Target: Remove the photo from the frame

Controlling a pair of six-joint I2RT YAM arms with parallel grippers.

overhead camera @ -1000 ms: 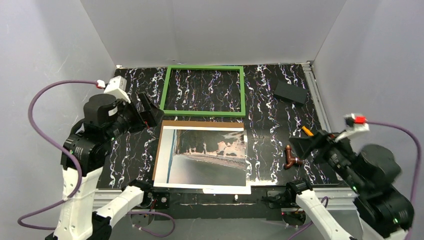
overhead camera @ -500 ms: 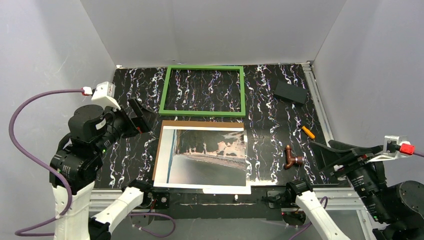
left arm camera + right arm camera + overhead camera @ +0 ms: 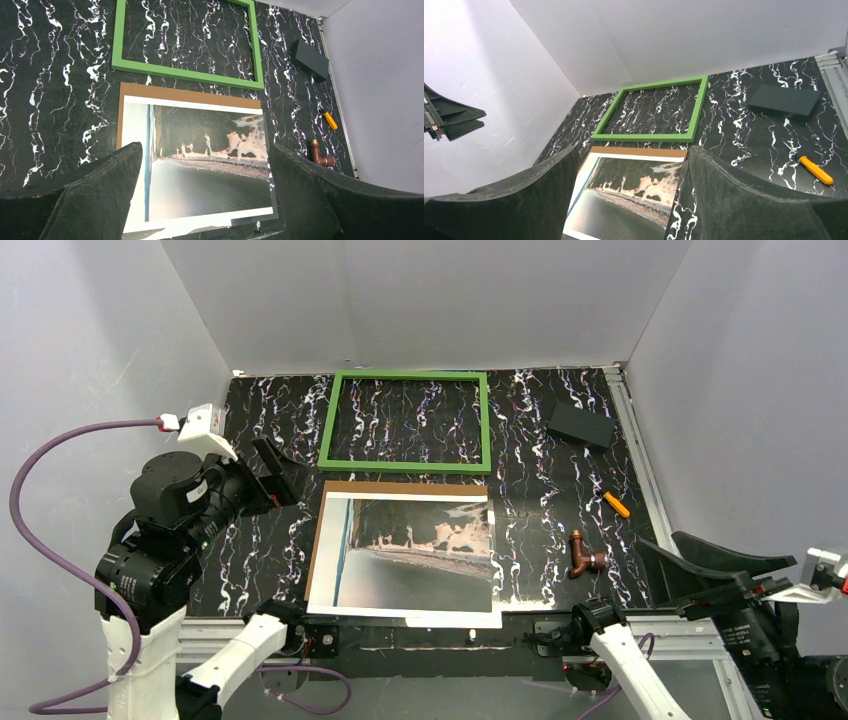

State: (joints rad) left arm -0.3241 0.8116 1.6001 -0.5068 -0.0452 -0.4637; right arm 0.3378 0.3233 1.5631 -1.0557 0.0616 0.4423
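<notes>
We saw photo (image 3: 415, 550) already out of frame (image 3: 405, 465), flat on brown board (image 3: 400, 487). Left tool (image 3: 204, 150), right tool (image 3: 631, 150) both spread apart, empty. Job looked done; next move called only for parking arms.

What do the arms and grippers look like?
The left arm and right arm have white lower links and black upper joints. A purple cable runs to the left arm's white wrist box with a red plug. Left gripper and right gripper carry broad black wedge-shaped fingers.

The photo (image 3: 410, 560) hides most of the brown backing panel (image 3: 400, 487).
</notes>
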